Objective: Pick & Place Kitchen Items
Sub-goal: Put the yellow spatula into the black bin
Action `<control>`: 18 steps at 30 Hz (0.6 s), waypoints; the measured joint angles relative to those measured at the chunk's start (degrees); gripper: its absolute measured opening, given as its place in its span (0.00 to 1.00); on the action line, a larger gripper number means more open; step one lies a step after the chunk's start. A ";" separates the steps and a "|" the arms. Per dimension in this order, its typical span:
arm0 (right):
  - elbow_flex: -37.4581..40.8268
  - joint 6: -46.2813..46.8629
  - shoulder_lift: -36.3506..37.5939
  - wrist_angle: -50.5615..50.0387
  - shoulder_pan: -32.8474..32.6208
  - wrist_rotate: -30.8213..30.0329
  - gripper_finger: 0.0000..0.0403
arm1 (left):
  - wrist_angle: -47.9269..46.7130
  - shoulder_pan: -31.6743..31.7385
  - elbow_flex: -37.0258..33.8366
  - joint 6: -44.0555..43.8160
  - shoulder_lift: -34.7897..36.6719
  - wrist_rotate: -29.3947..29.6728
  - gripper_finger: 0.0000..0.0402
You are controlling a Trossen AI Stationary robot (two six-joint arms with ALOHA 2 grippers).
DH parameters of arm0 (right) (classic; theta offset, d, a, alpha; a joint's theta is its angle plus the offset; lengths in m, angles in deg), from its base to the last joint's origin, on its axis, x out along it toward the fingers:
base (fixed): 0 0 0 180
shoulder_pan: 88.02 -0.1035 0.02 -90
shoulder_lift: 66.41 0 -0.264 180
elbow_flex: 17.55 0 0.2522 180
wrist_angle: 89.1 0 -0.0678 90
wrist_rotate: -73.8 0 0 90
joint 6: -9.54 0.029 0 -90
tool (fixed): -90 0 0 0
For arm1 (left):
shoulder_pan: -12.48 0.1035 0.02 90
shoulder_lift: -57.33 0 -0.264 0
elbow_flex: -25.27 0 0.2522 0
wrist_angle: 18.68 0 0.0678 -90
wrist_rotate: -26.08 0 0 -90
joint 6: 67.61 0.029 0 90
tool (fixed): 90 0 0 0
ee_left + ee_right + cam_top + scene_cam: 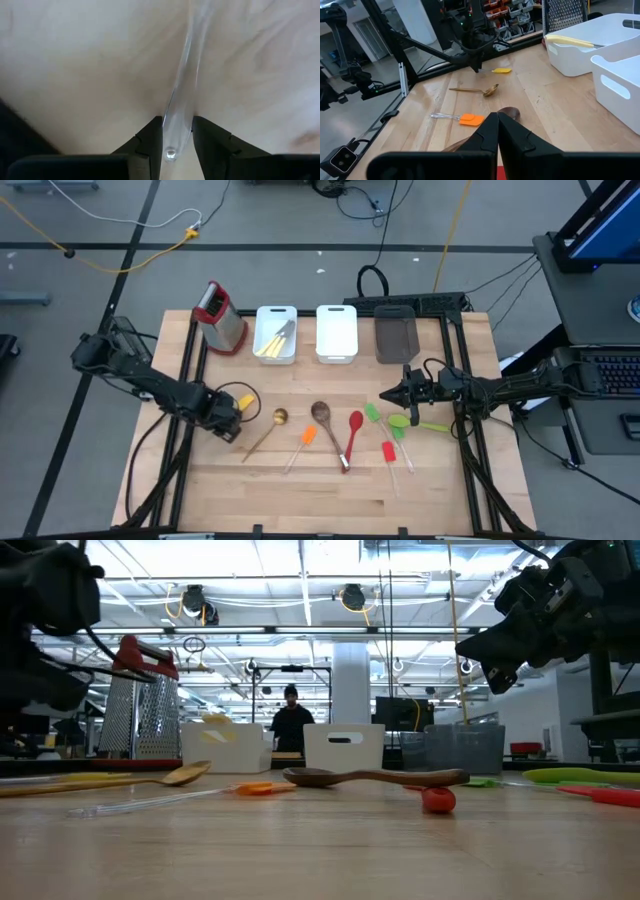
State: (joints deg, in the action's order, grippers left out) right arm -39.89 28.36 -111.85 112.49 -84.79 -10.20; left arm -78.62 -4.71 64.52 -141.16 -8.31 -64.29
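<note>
Left gripper [177, 137] is down at the table's left side, jaws narrowed on the clear handle [182, 95] of the yellow spatula [246, 400], pinching it. Right gripper [385, 394] hovers beside the green spatula [372, 413], jaws fully closed, empty.

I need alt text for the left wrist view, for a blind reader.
The left gripper is closed around the clear handle of a utensil lying on the pale wooden table. Its two dark fingers press the handle from both sides.
</note>
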 joint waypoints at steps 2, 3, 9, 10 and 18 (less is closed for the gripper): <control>0.00 -0.01 -0.01 0.00 0.00 0.00 0.00 | 0.85 1.14 0.25 1.28 -0.02 1.36 0.26; 0.00 -0.01 -0.01 -0.01 0.00 0.00 0.00 | 1.33 1.82 0.23 1.89 0.01 2.09 0.26; 0.00 0.01 -0.01 0.31 0.00 0.00 0.00 | 8.66 5.81 0.16 3.06 -0.19 12.89 0.26; 0.00 0.14 0.01 0.41 0.00 0.00 0.00 | 10.98 6.26 0.25 3.44 -0.11 14.16 0.26; 0.00 2.11 0.01 0.91 -0.02 0.02 0.00 | 15.18 11.66 0.32 9.05 -1.22 15.35 0.26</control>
State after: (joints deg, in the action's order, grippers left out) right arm -39.89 30.47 -111.84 113.40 -84.81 -10.18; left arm -63.44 6.95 64.83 -132.10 -9.53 -48.94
